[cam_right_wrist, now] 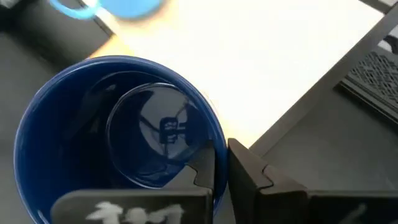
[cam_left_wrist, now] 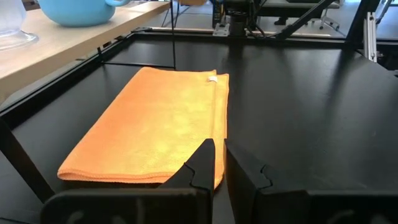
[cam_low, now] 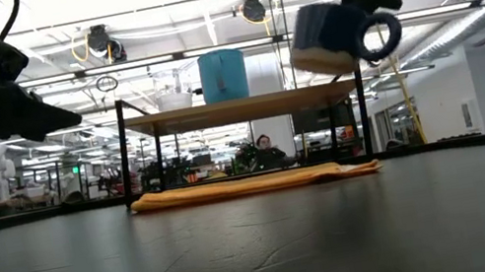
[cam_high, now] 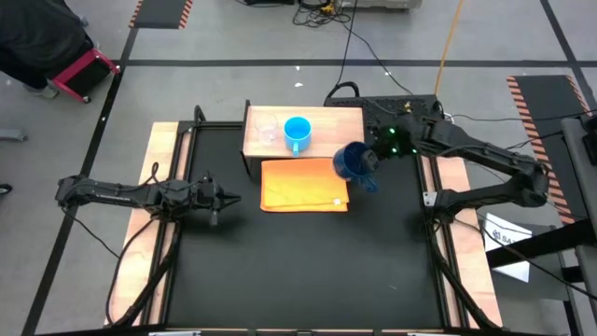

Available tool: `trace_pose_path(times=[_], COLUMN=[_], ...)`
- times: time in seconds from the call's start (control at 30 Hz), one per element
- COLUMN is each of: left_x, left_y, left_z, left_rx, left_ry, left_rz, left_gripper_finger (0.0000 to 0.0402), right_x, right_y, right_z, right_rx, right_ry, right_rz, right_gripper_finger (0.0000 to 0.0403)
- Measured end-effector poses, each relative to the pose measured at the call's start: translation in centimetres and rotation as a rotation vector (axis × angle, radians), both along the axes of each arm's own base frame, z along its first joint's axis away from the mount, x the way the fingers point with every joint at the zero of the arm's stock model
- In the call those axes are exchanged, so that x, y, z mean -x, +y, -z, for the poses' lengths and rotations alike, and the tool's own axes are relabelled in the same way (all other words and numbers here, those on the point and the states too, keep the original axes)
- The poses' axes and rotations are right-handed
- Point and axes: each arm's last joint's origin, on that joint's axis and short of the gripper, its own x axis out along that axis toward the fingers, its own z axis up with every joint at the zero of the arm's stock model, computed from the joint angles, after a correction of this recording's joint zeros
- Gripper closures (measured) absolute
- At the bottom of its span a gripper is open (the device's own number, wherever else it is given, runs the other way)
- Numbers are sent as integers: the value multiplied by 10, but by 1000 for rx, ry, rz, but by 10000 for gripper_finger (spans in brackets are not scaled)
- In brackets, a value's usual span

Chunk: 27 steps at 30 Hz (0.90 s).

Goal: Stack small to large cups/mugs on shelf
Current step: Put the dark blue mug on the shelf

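The right claw hangs raised beside the wooden shelf, clamped on the glossy dark-blue mug's rim; the left claw waits, fingers together.

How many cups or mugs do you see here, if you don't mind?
3: glass cup and light-blue mug on the shelf; dark-blue mug held by the right gripper.

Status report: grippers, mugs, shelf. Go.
Right gripper shut on dark-blue mug, airborne beside the shelf. Left gripper shut, empty, waiting left of orange cloth. Glass cup and light-blue mug on shelf. Path clear.
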Motion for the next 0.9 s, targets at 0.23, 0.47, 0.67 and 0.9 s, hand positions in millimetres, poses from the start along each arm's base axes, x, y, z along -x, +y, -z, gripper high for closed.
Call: trace_pose_path(times=[0.23, 0.47, 0.67, 0.9], left_x=[0, 0, 0, 1], left_y=[0, 0, 0, 0], left_z=[0, 0, 1, 3], left_rx=[-7, -25, -36, -36], left_ry=[0, 3, 12, 33], left_rz=[2, 7, 11, 11], left_gripper_finger=[364, 364, 364, 364], right_x=[-18, -31, -44, -53], right_y=[-21, -29, -36, -52], right_z=[-9, -42, -57, -66], right_rx=[7, 30, 28, 1], right_ry=[-15, -87, -110, -66], right_rz=[-6, -28, -42, -4], right_gripper_finger=[393, 393, 393, 393])
